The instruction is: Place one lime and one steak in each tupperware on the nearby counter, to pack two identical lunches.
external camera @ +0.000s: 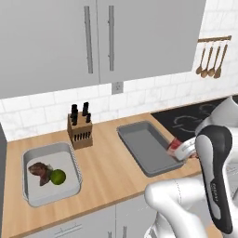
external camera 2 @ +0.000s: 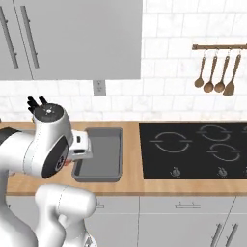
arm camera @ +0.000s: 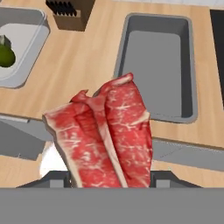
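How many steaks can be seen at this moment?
2. A dark brown steak lies in the left tupperware beside a lime; a red-pink steak is held near the empty right tupperware.

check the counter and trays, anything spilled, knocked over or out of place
Nothing stands out. The knife block stands upright, the left tupperware holds a dark steak and lime, the right tupperware sits flat, and the red steak is in the gripper, not dropped.
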